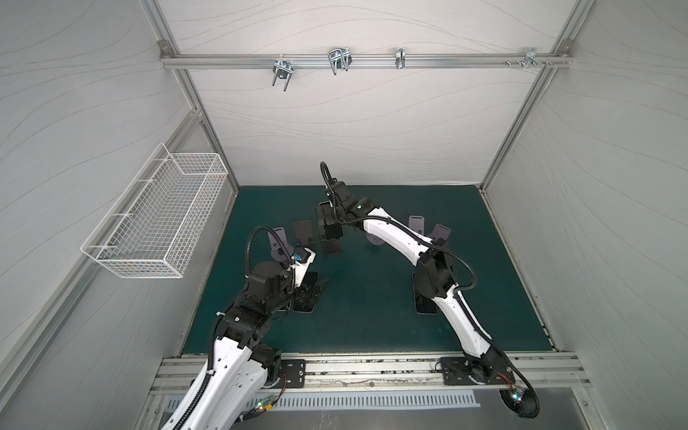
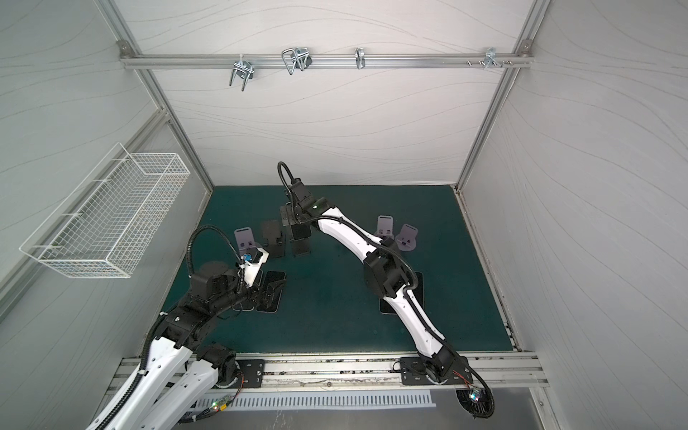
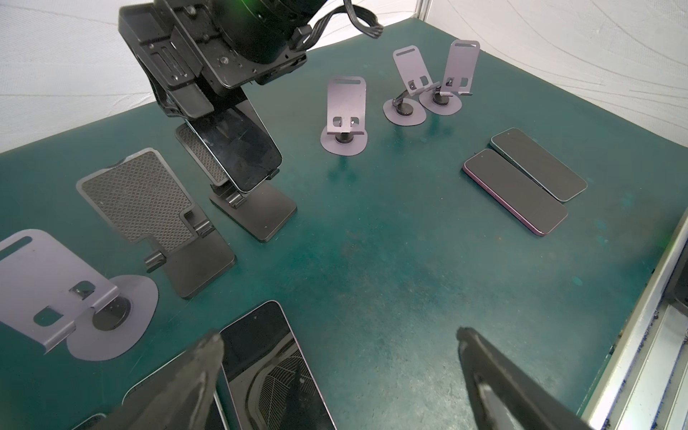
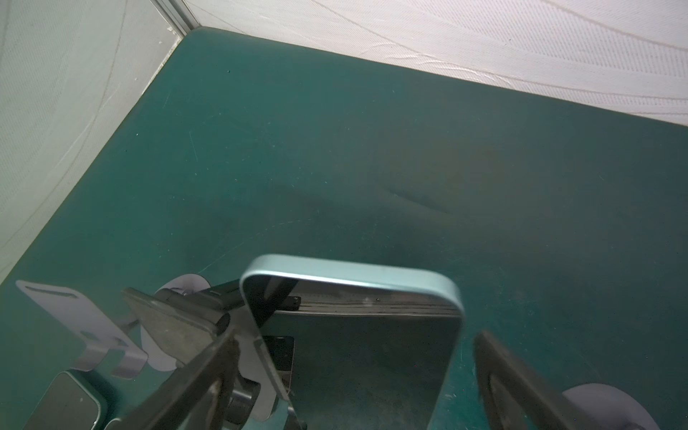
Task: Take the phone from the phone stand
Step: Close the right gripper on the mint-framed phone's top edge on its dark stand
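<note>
My right gripper (image 4: 355, 338), jaws spread wide, straddles the phone (image 3: 238, 149) on the black phone stand (image 3: 257, 212); my left gripper (image 3: 338, 337), likewise released, hovers near that stand.

A dark green worktop (image 2: 335, 327) fills the middle of the frame between pale walls. The right arm (image 2: 346, 232) reaches from lower right up to the centre. There the right claw (image 2: 298, 227) hangs directly over a dark phone (image 2: 301, 233) leaning on a black phone stand (image 2: 301, 250); contact cannot be judged. Just left of it stand an empty black stand (image 2: 274, 240) and a lilac stand (image 2: 245, 238). Two more lilac stands (image 2: 386, 226) sit right of centre. At lower left, the left claw (image 2: 270, 292) hovers over a flat phone (image 2: 275, 276). A second flat phone (image 2: 387, 308) shows partly under the right arm. A white wire basket (image 2: 104, 219) hangs on the left wall, and metal hooks (image 2: 242, 72) hang from a rail (image 2: 409, 59) along the top.
</note>
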`<state>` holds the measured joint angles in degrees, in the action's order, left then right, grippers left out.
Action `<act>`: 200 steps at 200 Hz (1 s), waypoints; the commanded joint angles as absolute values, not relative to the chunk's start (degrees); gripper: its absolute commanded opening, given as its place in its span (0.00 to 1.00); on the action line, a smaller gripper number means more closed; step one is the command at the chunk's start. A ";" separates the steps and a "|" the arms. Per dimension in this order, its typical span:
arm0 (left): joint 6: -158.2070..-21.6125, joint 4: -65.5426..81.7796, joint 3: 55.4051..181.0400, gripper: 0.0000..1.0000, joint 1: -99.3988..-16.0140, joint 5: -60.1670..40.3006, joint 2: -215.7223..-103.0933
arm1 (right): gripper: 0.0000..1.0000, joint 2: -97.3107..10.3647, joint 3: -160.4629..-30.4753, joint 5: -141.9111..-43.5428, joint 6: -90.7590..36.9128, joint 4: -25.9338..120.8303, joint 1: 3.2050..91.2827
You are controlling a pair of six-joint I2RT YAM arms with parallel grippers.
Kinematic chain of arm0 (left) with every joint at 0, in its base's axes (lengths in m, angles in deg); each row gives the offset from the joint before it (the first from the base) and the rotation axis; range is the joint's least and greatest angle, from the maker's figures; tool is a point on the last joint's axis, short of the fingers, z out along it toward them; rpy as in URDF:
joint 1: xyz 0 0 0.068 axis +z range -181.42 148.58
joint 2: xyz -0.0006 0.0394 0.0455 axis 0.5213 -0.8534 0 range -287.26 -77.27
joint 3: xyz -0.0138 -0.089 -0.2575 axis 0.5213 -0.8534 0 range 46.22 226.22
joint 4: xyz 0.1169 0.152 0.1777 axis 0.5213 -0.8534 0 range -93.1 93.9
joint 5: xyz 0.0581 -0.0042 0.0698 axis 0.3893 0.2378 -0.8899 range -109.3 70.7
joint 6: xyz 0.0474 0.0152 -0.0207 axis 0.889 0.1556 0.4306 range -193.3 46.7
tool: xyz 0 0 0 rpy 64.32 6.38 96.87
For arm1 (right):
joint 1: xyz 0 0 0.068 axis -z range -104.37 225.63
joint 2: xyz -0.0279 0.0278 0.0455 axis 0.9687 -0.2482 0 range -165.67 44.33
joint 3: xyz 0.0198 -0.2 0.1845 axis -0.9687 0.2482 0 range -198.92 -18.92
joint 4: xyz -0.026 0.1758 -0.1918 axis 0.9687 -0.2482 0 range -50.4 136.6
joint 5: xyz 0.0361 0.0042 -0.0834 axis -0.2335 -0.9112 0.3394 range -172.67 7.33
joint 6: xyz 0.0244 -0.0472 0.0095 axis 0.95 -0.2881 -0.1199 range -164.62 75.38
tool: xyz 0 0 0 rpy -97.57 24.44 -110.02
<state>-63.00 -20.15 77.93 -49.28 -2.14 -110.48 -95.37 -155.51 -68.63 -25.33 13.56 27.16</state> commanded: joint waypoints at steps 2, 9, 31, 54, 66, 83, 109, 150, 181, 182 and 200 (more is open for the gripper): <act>-62.23 -18.43 79.54 0.99 -49.00 -2.87 -110.48 | 0.99 -96.95 -157.61 -68.84 -26.57 13.01 27.53; -62.23 -18.49 79.53 0.99 -48.99 -2.88 -110.49 | 0.99 -97.08 -157.74 -68.83 -26.62 12.95 27.53; -62.16 -18.21 79.37 0.99 -49.00 -2.96 -110.58 | 0.99 -97.51 -158.27 -68.62 -26.74 12.97 27.53; -62.14 -17.82 79.27 0.99 -48.99 -3.15 -110.66 | 0.98 -98.27 -159.18 -68.31 -26.99 12.75 27.55; -62.14 -17.89 79.27 0.99 -49.01 -3.31 -110.63 | 0.98 -98.47 -159.50 -68.24 -27.09 12.73 27.55; -61.96 -18.11 79.27 0.99 -48.99 -3.40 -110.59 | 0.97 -98.74 -159.89 -68.00 -27.12 12.65 27.55; -61.70 -18.30 79.25 0.99 -49.00 -3.66 -110.36 | 0.94 -98.93 -160.25 -67.96 -27.20 12.53 27.55; -61.53 -18.11 79.09 0.99 -48.99 -3.77 -110.27 | 0.89 -98.76 -160.24 -67.91 -27.43 12.39 27.51; -61.54 -18.11 78.84 0.99 -48.99 -3.83 -110.03 | 0.87 -98.32 -160.12 -67.82 -27.48 12.39 27.55; -61.54 -18.09 78.84 0.99 -48.99 -3.84 -110.04 | 0.87 -98.28 -160.14 -67.82 -27.48 12.40 27.55; -61.53 -18.08 78.75 0.99 -49.02 -3.99 -109.89 | 0.86 -97.89 -159.77 -67.73 -27.53 12.65 27.55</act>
<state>-62.80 -20.11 77.93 -49.28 -3.53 -110.56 -98.19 -158.66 -68.35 -26.67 13.45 27.29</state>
